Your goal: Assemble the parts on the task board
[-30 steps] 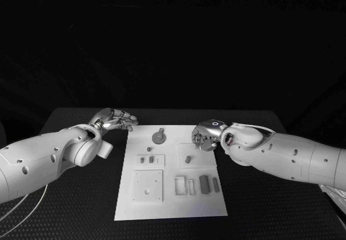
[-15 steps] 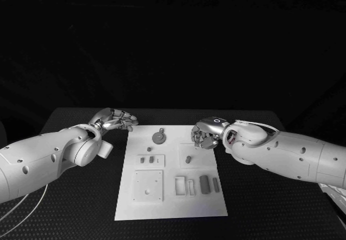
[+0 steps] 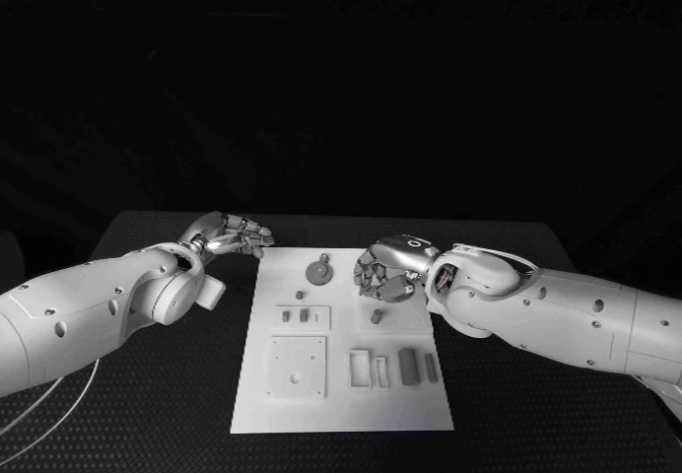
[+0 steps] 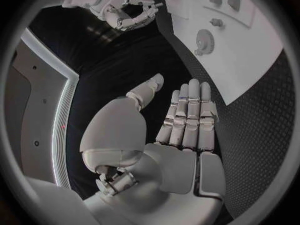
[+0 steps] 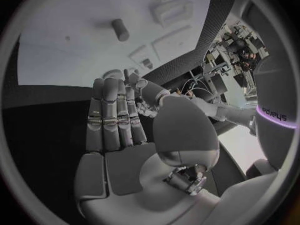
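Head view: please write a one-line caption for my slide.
Curled right hand hovers over the white task board; open left hand waits beside its far corner.

Task board [image 3: 341, 414]: smooth, matt white plate, plastic by the look of it; no glare on the surface. Its raised frames and pockets share the same white finish.

Parts: the gear-like piece [image 3: 321, 270] and the short peg [image 3: 376, 316] look matt grey; material cannot be told.

Table [image 3: 142, 414]: black, with a fine dimpled texture, rough and non-reflective, clearest in the left wrist view.

Left hand [image 3: 232, 235] and right hand [image 3: 385, 271]: silvery metallic segments with a satin sheen. Arm shells [image 3: 569, 320]: smooth, glossy white plastic with small dark screw holes.
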